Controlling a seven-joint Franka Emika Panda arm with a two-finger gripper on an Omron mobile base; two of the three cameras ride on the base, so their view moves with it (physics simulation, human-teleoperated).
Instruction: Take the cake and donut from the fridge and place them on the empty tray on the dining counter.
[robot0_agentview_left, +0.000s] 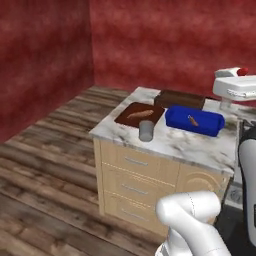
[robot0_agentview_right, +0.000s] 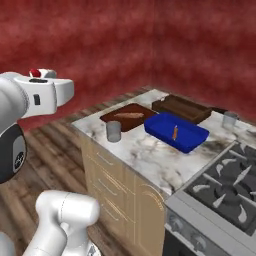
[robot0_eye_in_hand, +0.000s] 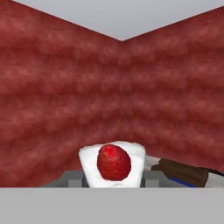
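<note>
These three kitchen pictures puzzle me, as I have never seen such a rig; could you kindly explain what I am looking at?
A white robot arm stands on a driving base. Two pictures come from cameras behind it, left and right; the third looks along its gripper. On the dining counter lie a flat brown board with a pastry, a blue dish, a grey cup and the empty brown tray; a stove sits beside them. The gripper is shut on the cake, a white slice with a red topping, raised, not yet over the tray.

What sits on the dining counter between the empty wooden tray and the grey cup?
In the left base view, the cutting board holding a bread stick lies between the tray and cup.
</note>
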